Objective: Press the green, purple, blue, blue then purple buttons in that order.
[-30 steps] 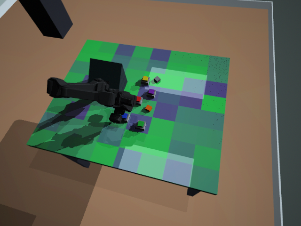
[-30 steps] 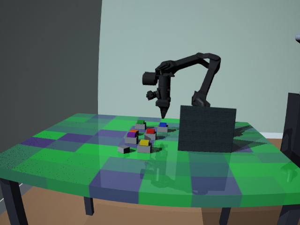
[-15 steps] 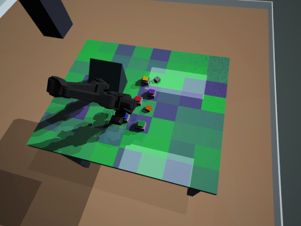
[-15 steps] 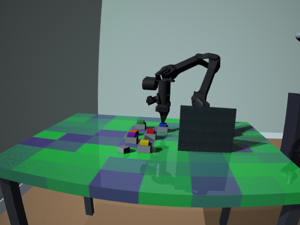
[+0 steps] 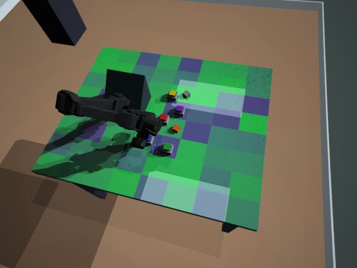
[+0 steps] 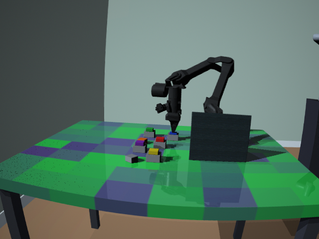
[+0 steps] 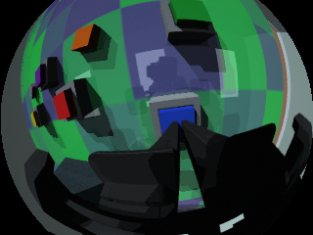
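Blue button (image 6: 173,133) is sitting near the big dark box (image 6: 219,136), at the arm's side of the button cluster, and the tool (image 6: 174,127) is standing vertical with its tip touching the blue cap or just above it. Its two fingers are together, forming one point, and nothing is between them.

From here, the risk I am seeing is mostly sideways error. The pressing point is narrow, so if it is coming down off-centre it may be slipping off the cap edge onto the grey housing and the button will not bottom out. The red button (image 6: 160,139) and the green button (image 6: 149,129) are near, and drifting toward them would be making a wrong press. The orange block (image 5: 175,128) and the grey block (image 6: 131,158) are farther away.

The surface (image 6: 77,177) is a glossy table with green and purple squares, reflecting the arm. It is standing on a brown floor, before a pale wall.
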`<state>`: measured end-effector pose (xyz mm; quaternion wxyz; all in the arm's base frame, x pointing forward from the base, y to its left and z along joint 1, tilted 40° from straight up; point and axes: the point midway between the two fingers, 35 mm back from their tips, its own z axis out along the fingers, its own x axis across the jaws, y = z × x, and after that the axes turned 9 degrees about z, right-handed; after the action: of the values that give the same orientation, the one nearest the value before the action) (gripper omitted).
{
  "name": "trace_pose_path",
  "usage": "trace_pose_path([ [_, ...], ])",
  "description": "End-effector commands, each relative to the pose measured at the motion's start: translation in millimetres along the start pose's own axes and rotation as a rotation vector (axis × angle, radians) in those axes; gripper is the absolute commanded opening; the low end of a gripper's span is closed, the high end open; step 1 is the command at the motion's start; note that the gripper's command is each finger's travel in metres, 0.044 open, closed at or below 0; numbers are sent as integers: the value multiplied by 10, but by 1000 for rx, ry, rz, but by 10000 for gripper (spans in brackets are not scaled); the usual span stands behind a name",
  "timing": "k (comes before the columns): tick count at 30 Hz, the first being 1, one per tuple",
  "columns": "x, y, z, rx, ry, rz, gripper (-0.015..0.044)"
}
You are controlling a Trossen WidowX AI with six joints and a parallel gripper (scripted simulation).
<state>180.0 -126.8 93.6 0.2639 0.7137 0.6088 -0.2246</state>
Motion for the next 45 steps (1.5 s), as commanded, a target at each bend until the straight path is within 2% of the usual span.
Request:
trace_pose_path([
  [1,5,-5,6,2,1,-4,20],
  [7,2,0,-16,1,0,-1,20],
  [12,7,-4,-325,2,3,-4,20],
  [45,5,-5,6,2,1,-4,20],
])
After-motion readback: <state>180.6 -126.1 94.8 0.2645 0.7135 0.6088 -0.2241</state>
